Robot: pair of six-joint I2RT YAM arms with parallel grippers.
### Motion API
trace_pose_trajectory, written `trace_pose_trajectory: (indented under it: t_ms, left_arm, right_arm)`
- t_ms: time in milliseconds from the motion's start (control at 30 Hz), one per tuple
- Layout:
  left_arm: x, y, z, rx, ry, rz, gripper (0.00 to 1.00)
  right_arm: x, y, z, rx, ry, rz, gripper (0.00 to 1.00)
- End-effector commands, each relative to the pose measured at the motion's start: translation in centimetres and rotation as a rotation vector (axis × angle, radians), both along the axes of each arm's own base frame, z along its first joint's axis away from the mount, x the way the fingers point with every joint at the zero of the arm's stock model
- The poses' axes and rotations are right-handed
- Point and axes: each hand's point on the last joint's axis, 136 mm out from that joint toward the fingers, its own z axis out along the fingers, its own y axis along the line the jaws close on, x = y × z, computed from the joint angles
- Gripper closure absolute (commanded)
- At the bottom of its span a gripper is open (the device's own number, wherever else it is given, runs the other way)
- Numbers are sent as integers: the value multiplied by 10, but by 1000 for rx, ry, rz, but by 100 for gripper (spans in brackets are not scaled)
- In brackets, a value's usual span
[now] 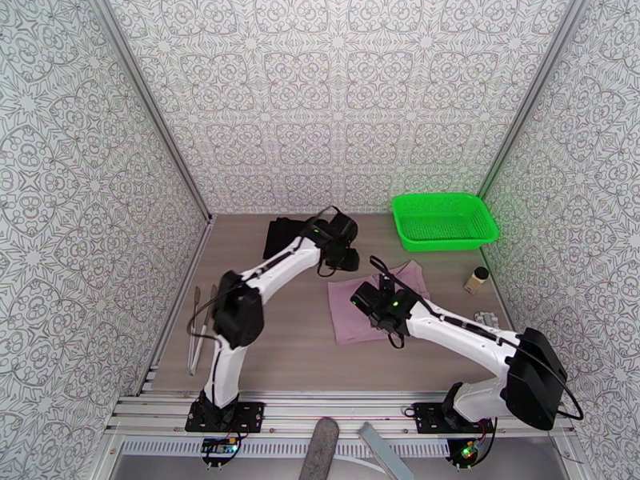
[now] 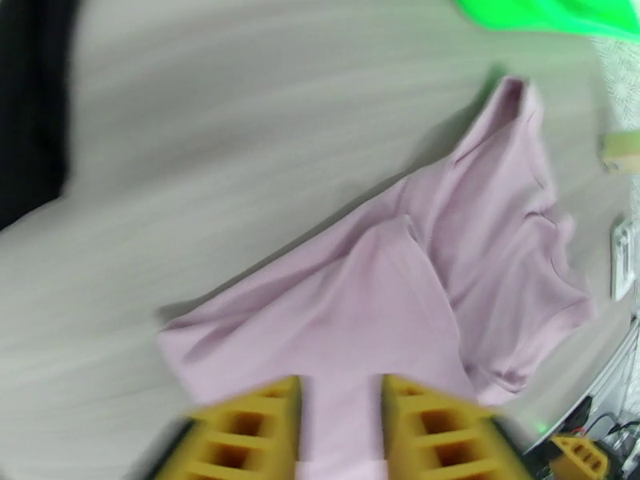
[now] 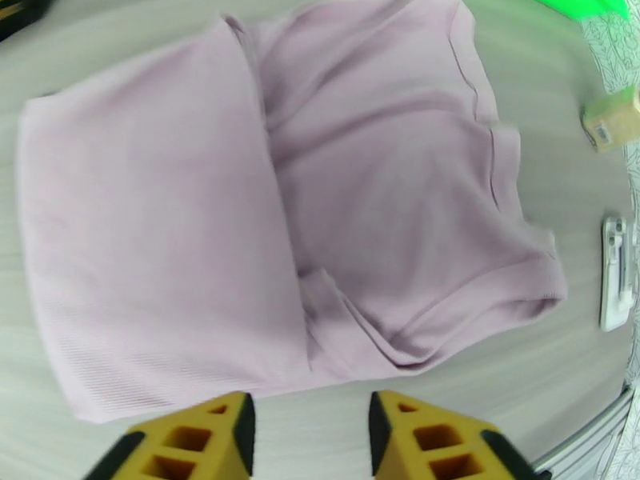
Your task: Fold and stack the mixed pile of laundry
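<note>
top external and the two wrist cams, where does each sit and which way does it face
Top external: high behind the bases, looking down at the table; left arm and right arm whole.
Left wrist: on the left arm, looking down over the shirt; left pincer at bottom.
Right wrist: close above the shirt; right pincer at bottom.
Shared: both wrist views show the shirt and basket.

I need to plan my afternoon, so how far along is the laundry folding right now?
Partly done. The pink shirt lies flat with one side folded over the middle. Nothing is in hand: the left end effector and right end effector hover open near it. Still to do: finishing that fold, then the black garment, which lies apart near the back, and stacking the two.
</note>
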Motion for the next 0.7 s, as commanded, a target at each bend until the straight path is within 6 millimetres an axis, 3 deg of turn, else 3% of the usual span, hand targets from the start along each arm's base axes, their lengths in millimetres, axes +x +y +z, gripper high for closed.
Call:
trace_pose_trajectory:
  t_ms: [0, 200, 500, 667]
  left_arm:
    - [-18, 16, -35, 41, 64, 25, 93]
    - [-32, 28, -97, 47, 158, 91, 100]
    - [-31, 37, -165, 117, 273, 100, 100]
    - [-12, 32, -188, 115, 288, 73, 100]
  right_arm:
    - [12, 26, -5, 107, 29, 88, 71]
    - [19, 45, -47, 169, 128, 135, 99]
    - [-9, 45, -113, 169, 299, 106, 100]
    - [-30, 79, -131, 200, 381, 171, 100]
